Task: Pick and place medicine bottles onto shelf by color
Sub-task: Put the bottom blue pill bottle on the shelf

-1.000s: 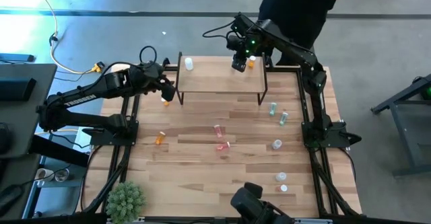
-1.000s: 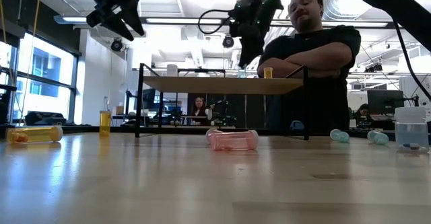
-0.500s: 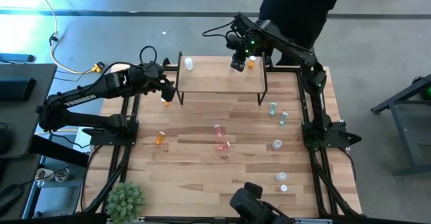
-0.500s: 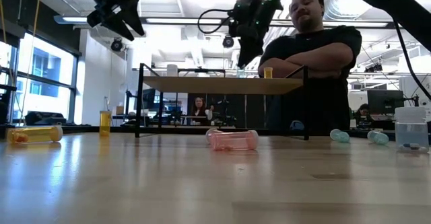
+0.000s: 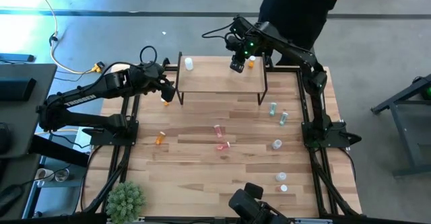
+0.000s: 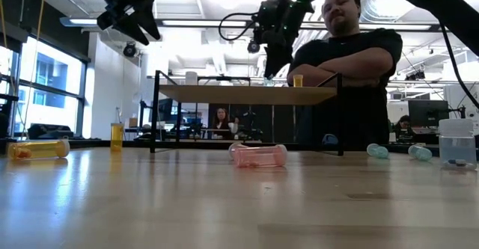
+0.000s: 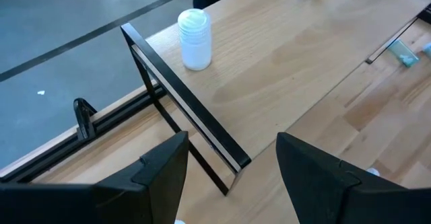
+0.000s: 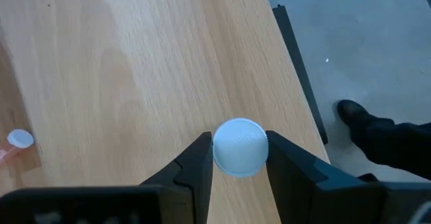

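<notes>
Right gripper poised above the far right part of the shelf, clamped on a capped bottle seen cap-on between the two fingers in the right wrist view; colour of that bottle not readable from its cap. Long axis of the held bottle upright, pointing straight down at the shelf board, so the coming move judged a plain descent. Just right of the gripper, an orange bottle already standing near the shelf's far right corner; a white bottle standing at the far left corner. Open board between the two, and toward the near edge, with the far edge close behind the gripper. Left gripper waiting beside the shelf's left end, fingers apart and empty, above an upright orange bottle on the bench. Remaining bottles on the bench: another orange bottle lying at near left, pink ones lying in the middle, green ones at right nearer the right arm, clear ones at near right. A person standing beyond the far edge, arms folded. Risk judged in nudging the standing orange bottle on the way down.
</notes>
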You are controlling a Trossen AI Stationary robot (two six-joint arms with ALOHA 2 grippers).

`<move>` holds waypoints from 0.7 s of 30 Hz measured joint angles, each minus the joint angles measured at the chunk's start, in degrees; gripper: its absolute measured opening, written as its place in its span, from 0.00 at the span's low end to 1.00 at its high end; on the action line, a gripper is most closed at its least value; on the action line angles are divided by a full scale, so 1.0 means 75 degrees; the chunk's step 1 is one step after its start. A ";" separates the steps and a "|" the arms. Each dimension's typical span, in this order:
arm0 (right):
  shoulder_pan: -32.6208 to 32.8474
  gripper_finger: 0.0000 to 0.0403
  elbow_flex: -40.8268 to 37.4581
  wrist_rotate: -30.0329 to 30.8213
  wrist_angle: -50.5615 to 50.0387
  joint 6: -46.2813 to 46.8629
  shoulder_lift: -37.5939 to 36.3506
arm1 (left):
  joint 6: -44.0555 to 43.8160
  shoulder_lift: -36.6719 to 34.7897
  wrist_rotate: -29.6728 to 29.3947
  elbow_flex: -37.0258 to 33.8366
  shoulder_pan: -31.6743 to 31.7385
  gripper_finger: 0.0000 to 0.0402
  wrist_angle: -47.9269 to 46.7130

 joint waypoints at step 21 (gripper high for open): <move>-0.0006 0.41 -0.0049 0.0096 0.0149 0.0048 0.0050 | 0.0043 -0.0002 0.0003 0.0000 0.0000 0.54 -0.0003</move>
